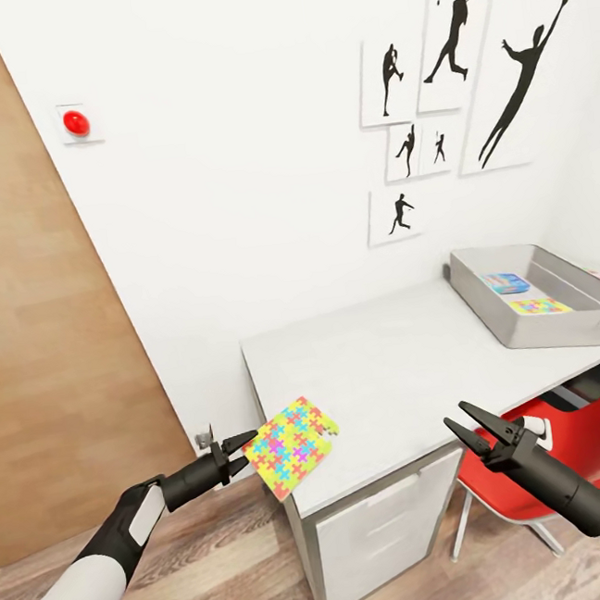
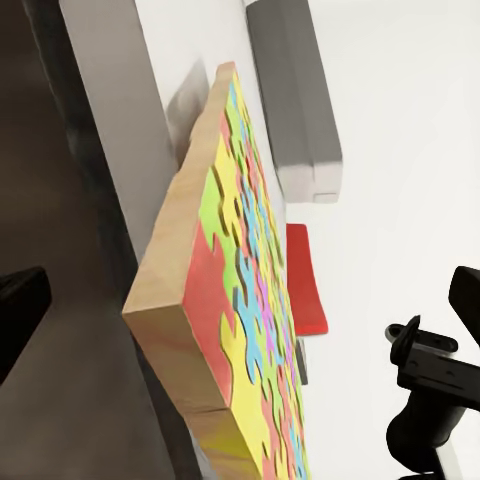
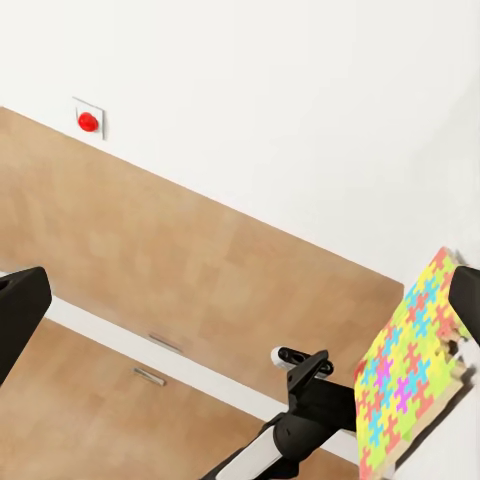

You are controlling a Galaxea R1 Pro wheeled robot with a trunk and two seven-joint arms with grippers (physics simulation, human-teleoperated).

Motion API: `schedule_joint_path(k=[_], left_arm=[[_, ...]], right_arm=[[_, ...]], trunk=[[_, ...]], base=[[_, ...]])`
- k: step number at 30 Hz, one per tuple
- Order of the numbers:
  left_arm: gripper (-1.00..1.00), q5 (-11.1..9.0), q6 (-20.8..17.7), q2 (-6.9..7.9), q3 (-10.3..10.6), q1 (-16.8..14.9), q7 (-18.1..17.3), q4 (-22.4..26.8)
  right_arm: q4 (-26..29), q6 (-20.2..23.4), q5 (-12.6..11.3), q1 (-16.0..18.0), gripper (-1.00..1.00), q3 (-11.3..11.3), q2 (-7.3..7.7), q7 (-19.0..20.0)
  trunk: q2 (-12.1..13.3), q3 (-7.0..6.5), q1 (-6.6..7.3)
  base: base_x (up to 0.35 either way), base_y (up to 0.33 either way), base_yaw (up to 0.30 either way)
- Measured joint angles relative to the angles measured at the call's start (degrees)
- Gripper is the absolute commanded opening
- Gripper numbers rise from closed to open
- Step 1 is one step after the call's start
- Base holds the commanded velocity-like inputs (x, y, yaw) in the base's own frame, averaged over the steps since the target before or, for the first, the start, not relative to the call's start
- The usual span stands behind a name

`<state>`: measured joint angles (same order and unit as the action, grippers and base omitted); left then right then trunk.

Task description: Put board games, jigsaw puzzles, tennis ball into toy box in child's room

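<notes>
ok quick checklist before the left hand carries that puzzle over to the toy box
1. Grip on the jigsaw puzzle: left hand is open around its left corner, mat lying flat and overhanging the table corner. Not yet.
2. Grip depth: only the edge is held, so it may sag or slip. Cannot tell.
3. Toy box: open top, at the table's far right end. Ok.
4. Room inside: a blue board game and another puzzle lie on its floor, with space left. Ok.
5. Right hand: open, empty, beside the carry path. Ok.
</notes>
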<state>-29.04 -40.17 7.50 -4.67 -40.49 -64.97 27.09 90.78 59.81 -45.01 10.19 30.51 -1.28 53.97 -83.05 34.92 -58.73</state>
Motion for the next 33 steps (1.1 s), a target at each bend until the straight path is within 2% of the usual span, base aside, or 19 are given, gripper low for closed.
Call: schedule_joint_path(k=[8, 9, 17, 25, 33], left_arm=[[1.00, -0.02, 0.02, 0.04, 0.02, 0.00, 0.00, 0.00], [-1.00, -0.03, 0.04, 0.05, 0.03, 0.00, 0.00, 0.00], [-1.00, -1.01, -0.99, 0.03, -0.18, -0.02, -0.07, 0.09], [-1.00, -0.58, -0.26, 0.06, -0.21, -0.02, -0.09, 0.05], [-1.00, -0.07, 0.10, 0.05, -0.08, -0.01, 0.01, 0.01]], right_arm=[[0.00, 0.00, -0.01, -0.02, 1.00, 0.00, 0.00, 0.01], [0.00, 0.00, 0.00, 0.00, 1.00, 0.00, 0.01, -0.01], [0.00, 0.00, -0.01, -0.02, 1.00, 0.04, 0.01, 0.01], [0.00, 0.00, 0.03, -0.03, 1.00, 0.04, 0.01, 0.00], [0.00, 0.00, -0.03, 0.00, 1.00, 0.03, 0.01, -0.01]], trunk=[[0.00, 0.00, 0.00], [0.00, 0.00, 0.00], [0.00, -0.01, 0.00], [0.00, 0.00, 0.00], [3.20, -1.43, 1.75]], base=[[0.000, -0.007, 0.000], [0.000, -0.001, 0.000], [0.000, 0.000, 0.000], [0.000, 0.000, 0.000], [0.000, 0.000, 0.000]])
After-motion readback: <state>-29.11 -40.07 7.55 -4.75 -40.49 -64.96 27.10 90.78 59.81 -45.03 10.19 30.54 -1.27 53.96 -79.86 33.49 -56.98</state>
